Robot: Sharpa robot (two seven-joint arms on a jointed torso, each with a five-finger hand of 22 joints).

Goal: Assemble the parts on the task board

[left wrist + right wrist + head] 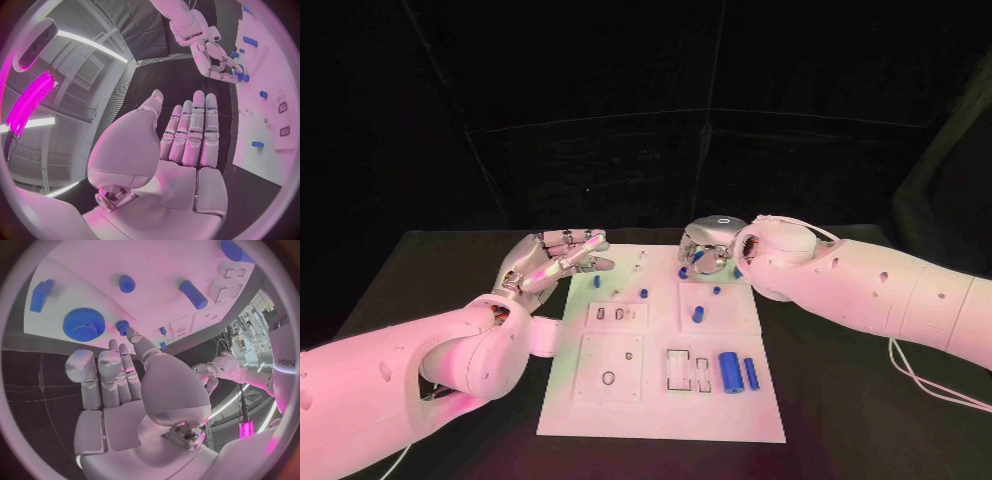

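The white task board (661, 405) lies mid-table with several blue parts on it. My right hand (708, 255) hovers low over the board's far end. In the right wrist view its thumb and a fingertip (134, 334) close on a small blue gear (122, 327) beside a large blue gear (84, 324); the left wrist view shows the same hand (219, 62) with the blue piece (242, 77) at its fingertips. My left hand (560, 258) hangs off the board's far left corner, fingers straight and holding nothing (187, 135).
A thick blue cylinder (728, 366) and a slim blue pin (751, 373) lie near the board's front right. Small blue pegs (643, 293) (697, 314) stand mid-board beside rectangular slots (615, 314). Black table surrounds the board.
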